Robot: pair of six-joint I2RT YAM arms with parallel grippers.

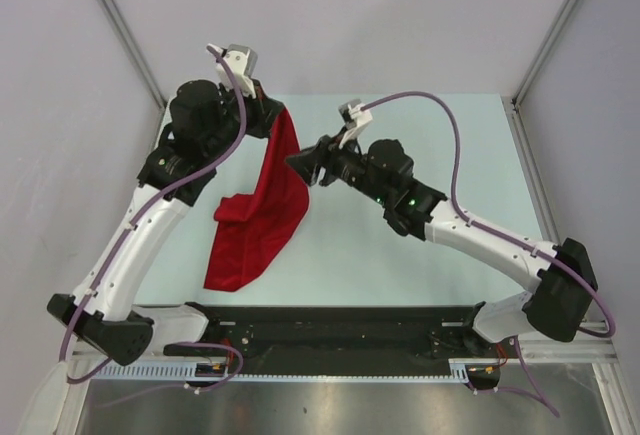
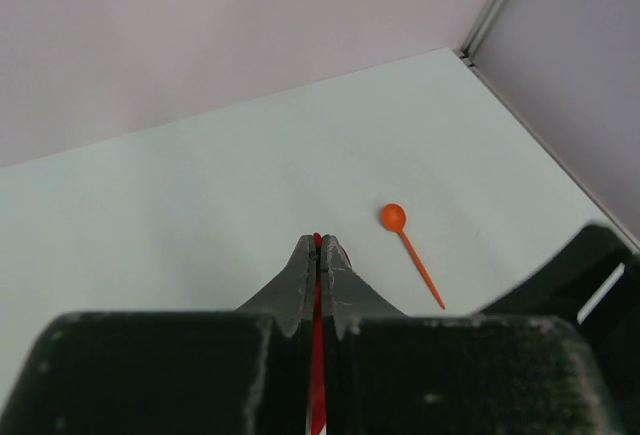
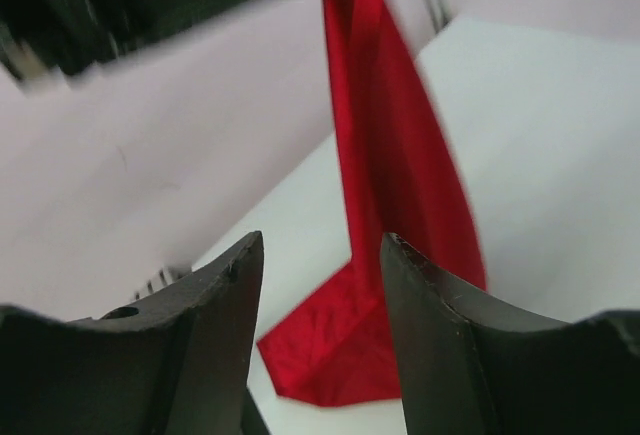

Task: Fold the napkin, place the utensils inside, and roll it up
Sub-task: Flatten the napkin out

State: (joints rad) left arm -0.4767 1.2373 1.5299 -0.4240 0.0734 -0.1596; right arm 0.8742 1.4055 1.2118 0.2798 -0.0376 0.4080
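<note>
Left gripper [image 2: 318, 240] pinched shut on red napkin [image 1: 262, 217] corner, cloth hanging from upper centre-left down to worktop [image 1: 400, 275], right gripper [image 1: 300, 163] partly open, empty, just beside the hanging cloth, orange spoon [image 2: 418, 262] lying apart, right of centre in left wrist view.

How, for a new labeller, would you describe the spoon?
In the left wrist view, on the pale table, just right of the left gripper, which pinches the red napkin, lies the spoon, flat and alone. It is the only orange thing: round bowl, thin straight handle.
</note>
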